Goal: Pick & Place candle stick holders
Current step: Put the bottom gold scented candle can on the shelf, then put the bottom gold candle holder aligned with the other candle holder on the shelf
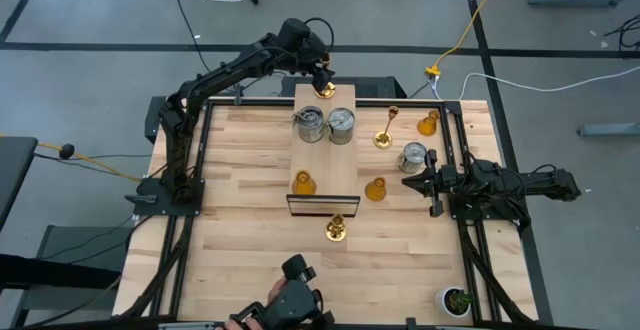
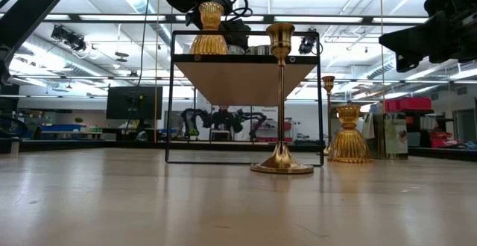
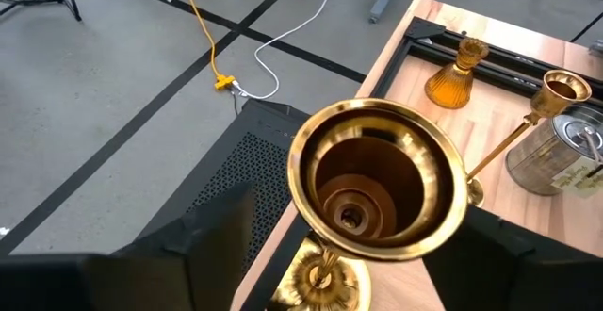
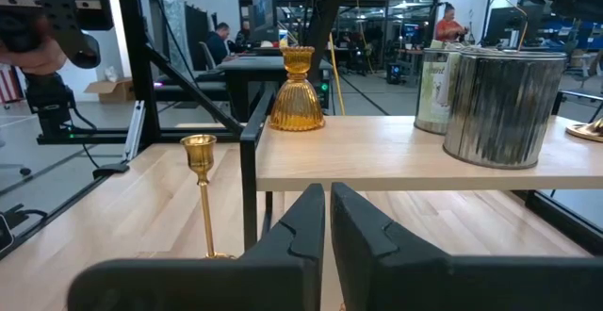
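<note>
So the left arm's fingers (image 1: 323, 78) are reaching out over the far end of the raised shelf (image 1: 345, 160), right above a gold candlestick (image 1: 325, 90) standing there. They look spread apart around its cup, not pinching it (the wrist view stares straight down into the cup). My guess: it's stiff, slick polished metal, light and top-heavy on a thin stem, so grab the stem low or the cup rim. Two cans (image 1: 340, 124) and an amber holder (image 1: 303, 183) share the shelf. The right arm's fingers (image 1: 432, 182) are closed on nothing, parked high over the desk (image 1: 240, 230).
</note>
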You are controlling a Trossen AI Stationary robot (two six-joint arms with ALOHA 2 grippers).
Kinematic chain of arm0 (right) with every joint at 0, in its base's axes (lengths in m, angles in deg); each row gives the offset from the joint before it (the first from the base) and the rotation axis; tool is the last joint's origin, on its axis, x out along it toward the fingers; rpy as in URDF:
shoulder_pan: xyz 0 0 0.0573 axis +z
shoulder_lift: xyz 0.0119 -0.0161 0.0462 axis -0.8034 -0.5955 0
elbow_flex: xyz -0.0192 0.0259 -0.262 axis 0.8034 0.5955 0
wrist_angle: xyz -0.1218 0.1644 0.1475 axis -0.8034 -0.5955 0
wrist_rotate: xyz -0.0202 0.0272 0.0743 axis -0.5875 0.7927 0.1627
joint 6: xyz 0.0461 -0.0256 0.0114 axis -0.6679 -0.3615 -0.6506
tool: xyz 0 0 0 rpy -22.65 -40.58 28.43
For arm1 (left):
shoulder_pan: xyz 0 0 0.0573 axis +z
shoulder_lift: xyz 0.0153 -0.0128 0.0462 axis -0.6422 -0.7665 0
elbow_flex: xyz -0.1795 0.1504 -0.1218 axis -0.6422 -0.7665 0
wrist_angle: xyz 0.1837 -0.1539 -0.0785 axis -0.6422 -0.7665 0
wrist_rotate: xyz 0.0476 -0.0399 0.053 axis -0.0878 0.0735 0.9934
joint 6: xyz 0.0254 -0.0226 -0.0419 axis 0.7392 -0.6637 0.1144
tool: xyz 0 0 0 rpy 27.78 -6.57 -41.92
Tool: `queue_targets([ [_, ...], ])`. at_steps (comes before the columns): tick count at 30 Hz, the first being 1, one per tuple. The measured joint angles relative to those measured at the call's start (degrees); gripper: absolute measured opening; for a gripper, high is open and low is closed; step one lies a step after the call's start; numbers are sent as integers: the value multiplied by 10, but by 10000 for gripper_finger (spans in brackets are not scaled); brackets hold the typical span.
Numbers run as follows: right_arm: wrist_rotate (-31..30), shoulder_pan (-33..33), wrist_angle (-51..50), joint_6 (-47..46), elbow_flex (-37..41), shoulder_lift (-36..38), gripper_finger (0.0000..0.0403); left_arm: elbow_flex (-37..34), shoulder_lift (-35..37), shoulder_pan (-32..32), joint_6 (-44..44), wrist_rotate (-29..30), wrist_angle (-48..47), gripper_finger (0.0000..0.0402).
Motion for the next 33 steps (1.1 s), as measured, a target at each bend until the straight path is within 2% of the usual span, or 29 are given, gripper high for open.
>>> queue_targets([
  [15,0,0,0,0,0,0,27,0,0,-6,0,0,-1,334],
  [23,0,0,0,0,0,0,27,0,17,-8,15,36,0,361],
  [26,0,0,0,0,0,0,27,0,17,-9,15,34,-4,370],
  [33,0,0,0,0,0,0,27,0,17,-18,15,28,-38,371],
])
